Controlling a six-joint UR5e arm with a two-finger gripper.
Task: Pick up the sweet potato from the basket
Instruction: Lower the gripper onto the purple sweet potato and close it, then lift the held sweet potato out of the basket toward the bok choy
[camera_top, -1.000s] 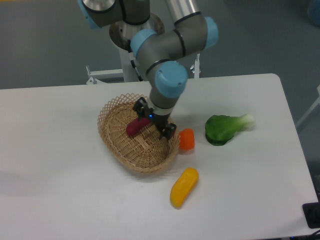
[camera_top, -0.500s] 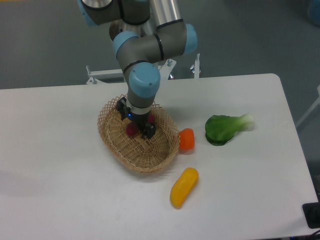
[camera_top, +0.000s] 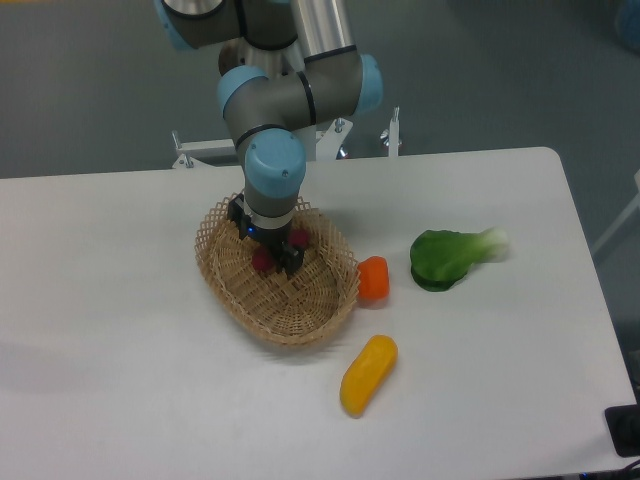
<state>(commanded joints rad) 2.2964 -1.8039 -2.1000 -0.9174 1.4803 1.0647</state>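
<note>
Sweet potato (camera_top: 263, 260) mostly hidden, only dark red bits peeking out either side of gripper (camera_top: 268, 247) down inside basket (camera_top: 240, 300). White bench (camera_top: 120, 380) carrying everything. Oval wicker basket left of centre. Green leafy vegetable (camera_top: 452, 256) well to the right. Yellow pepper (camera_top: 368, 374) in front of basket, apart from it. Orange piece (camera_top: 373, 279) just beside basket's right rim. Gripper jaws straddling the tuber; open, not clenched
</note>
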